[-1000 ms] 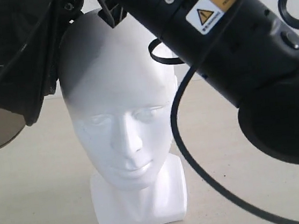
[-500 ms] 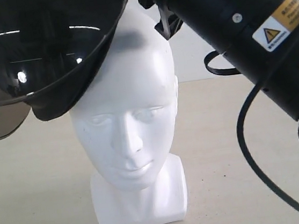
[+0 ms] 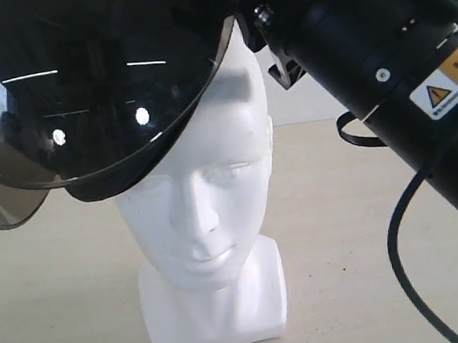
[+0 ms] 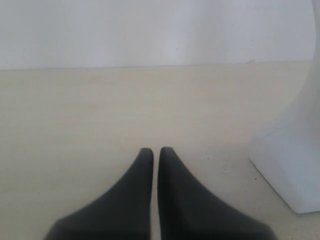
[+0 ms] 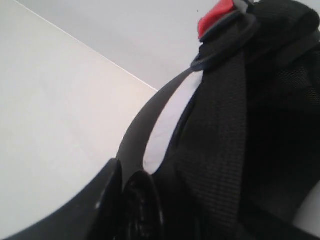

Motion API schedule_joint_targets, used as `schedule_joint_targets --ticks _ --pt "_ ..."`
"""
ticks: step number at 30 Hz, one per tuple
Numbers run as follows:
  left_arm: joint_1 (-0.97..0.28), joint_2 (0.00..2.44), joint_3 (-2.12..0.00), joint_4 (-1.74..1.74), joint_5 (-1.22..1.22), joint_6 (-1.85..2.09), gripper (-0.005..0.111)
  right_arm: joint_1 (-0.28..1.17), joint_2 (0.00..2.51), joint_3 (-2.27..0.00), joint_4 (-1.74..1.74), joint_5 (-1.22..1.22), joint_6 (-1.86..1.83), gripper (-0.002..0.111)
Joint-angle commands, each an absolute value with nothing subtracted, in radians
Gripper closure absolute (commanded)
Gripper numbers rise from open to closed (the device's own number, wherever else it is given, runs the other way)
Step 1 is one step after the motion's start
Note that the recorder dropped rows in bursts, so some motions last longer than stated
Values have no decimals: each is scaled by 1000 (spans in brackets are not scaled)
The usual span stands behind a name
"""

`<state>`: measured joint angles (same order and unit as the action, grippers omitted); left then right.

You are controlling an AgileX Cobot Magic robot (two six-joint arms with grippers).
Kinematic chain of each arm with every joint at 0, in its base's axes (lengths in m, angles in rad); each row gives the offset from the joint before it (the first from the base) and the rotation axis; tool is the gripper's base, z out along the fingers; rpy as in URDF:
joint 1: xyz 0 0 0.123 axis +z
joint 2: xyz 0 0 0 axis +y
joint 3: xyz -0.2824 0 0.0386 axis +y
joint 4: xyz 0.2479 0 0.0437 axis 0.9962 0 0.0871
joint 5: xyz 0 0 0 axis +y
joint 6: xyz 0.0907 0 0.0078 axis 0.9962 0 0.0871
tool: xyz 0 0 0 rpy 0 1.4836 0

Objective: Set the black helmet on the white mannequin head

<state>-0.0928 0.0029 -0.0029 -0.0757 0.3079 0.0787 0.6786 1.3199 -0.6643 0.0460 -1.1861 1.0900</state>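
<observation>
The black helmet [image 3: 93, 71] hangs tilted over the top and left side of the white mannequin head [image 3: 203, 199], its smoky visor [image 3: 17, 196] spread toward the camera and covering the brow. The face below stays visible. My right gripper [image 5: 122, 175] is shut on the helmet's rim [image 5: 145, 125], beside the black strap [image 5: 220, 125] and red buckle [image 5: 216, 15]. The right arm [image 3: 373, 56] reaches in from the upper right. My left gripper [image 4: 152, 150] is shut and empty, low over the table next to the head's squarish base [image 4: 290, 170].
The beige table [image 3: 54, 307] stretches around the base. A black cable [image 3: 401, 226] loops down from the right arm to the right of the head. A pale wall [image 4: 150, 30] stands behind.
The helmet has swung right and down, from beside the head to over its crown and brow. The right arm shifted right with it.
</observation>
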Motion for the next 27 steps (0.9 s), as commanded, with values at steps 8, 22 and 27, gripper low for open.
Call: schedule_joint_targets --ticks 8,22,27 --pt "-90 0 0 -86 306 82 102 657 1298 -654 236 -1221 883 108" --pt "-90 0 0 -86 306 82 102 507 1296 -562 197 -1221 1010 108" --pt "-90 0 0 -86 306 82 102 507 1296 -537 212 -1221 997 108"
